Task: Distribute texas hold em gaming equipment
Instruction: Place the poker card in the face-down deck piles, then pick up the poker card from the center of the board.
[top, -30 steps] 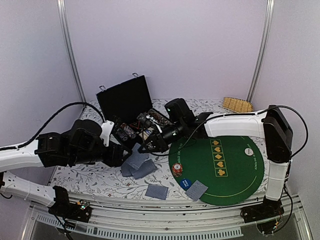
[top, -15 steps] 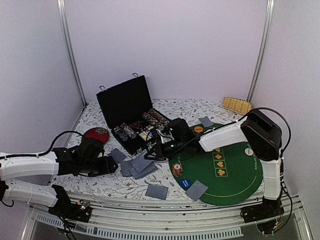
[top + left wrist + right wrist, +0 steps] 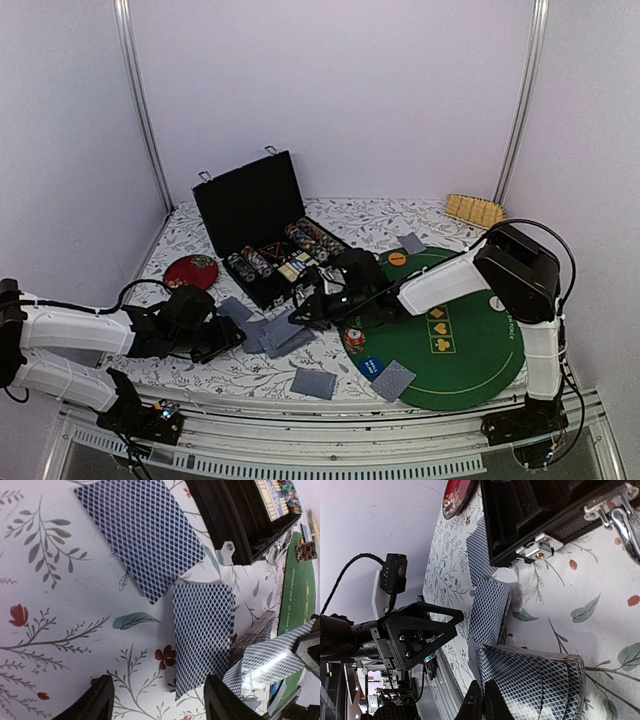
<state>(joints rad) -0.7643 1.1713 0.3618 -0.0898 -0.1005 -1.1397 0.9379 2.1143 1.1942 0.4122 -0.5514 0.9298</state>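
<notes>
Now, down low over the floral tablecloth (image 3: 60,605) with the left gripper (image 3: 160,692), jaws spread wide and holding nothing. Straight ahead of that gap, flat and face-down: one diamond-backed playing card (image 3: 202,635); further out from the tips and off to one side, a second card (image 3: 142,535) beside the corner of the black case (image 3: 235,515). Over on the right gripper (image 3: 481,700), jaws pressed together, apparently pinching the edge of a bowed card (image 3: 535,687) arching up off the cloth just ahead of the tips. Thin, light, slick stuff, judging by that bend: springy rather than stiff, easy to crease, awkward to lift when flat on fabric. Best taken by a short edge or a raised corner, or slid onto an overlap first; no squeezing across the face. Hard to say whether one card or several in that pinch: layered-looking far edge, too blurred to count. Right fingertips in view at the frame bottom, meeting at the card's edge. Card faces all hidden. Well beyond both sets of jaws, chips (image 3: 305,238) racked in the case, a small stack of striped chips (image 3: 355,340) out on the green felt (image 3: 470,350).
</notes>
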